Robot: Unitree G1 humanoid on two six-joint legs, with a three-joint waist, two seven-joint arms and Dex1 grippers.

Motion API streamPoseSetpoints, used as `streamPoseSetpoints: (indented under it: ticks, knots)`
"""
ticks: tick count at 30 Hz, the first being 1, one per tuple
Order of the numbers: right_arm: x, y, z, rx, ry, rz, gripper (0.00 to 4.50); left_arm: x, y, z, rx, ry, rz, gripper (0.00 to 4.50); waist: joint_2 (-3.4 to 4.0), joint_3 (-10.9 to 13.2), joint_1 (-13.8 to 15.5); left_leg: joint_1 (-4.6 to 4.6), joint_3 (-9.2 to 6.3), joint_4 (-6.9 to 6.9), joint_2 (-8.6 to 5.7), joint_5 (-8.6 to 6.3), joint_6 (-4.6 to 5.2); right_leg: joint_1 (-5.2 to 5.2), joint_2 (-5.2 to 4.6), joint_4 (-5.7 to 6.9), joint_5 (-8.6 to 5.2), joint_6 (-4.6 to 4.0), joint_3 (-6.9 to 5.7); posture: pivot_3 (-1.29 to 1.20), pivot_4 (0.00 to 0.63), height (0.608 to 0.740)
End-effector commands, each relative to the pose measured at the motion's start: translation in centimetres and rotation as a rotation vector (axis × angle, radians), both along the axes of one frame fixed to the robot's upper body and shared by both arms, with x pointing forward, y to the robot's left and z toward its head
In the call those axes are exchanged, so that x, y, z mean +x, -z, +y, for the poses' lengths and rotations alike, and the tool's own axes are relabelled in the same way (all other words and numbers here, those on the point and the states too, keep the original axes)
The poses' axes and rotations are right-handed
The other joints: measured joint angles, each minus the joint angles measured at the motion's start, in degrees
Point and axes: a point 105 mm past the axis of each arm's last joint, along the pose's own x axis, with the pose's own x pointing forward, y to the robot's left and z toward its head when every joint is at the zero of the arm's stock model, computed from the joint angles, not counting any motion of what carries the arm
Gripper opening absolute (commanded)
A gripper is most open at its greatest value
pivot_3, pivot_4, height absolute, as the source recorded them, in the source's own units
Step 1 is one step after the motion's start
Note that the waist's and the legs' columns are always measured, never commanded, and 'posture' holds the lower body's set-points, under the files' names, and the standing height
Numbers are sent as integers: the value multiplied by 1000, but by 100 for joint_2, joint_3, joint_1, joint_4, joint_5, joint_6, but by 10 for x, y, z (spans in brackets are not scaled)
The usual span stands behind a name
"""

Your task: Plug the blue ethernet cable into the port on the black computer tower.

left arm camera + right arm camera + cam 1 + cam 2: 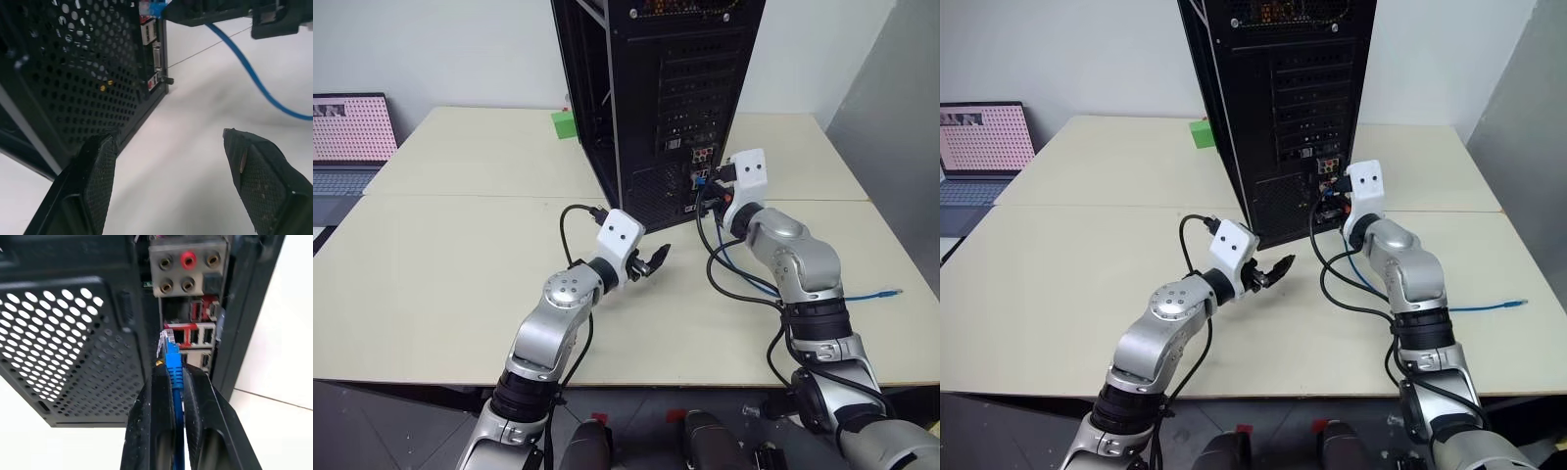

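Left eye view looks down on two pale cream tables pushed together (460, 284). At the far left edge sits an open grey laptop with a pink screen (350, 132). Further right, near the far edge, a small green block (565, 123) rests just beside the tall black metal computer tower (656, 98), which stands at the middle of the tables with its rear panel of slot covers and perforated grille facing the robot.

In front of the tower, the left gripper (656, 260) hovers above the table, near the tower's lower corner, with its two black fingers spread apart and nothing between them.

To the right, the right gripper (177, 377) is raised to the rear panel, its fingers pinched tight on the thin bright blue ethernet cable (174, 374) just behind the clear plastic plug. The plug tip sits close in front of the cluster of red and silver sockets, at or just beside the small squarish port (178, 336); whether it touches I cannot tell. The rest of the cable trails down behind the arm and runs across the table to its free end near the right edge (891, 292).

The step in hand looks like lining up the plug. The next move probably calls for a small nudge to centre it on the socket, then a straight push inward.
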Motion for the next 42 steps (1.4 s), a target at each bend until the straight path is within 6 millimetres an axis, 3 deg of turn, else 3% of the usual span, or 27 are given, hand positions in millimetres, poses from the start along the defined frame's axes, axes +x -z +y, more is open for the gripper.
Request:
streamPoseSetpoints:
  ticks: [1,27,42]
  knots:
    - [1,-22,-1,-9,-7,-80,0,-5,-19,-4,-29,28,-63,3561,0,0,0,0,0,0,0,0,0,0,0,0,0,0,0,0,150,740]
    - [5,-28,-5,-48,1,-110,0,-6,-16,-5,-16,38,-59,3561,0,0,-4,0,1,0,0,0,0,-1,0,-1,0,1,0,0,150,740]
    - [8,-25,3,-105,-32,-110,0,-5,-16,-5,-16,36,-61,3561,0,0,-11,1,1,0,0,0,0,-1,0,-3,0,1,1,0,150,740]
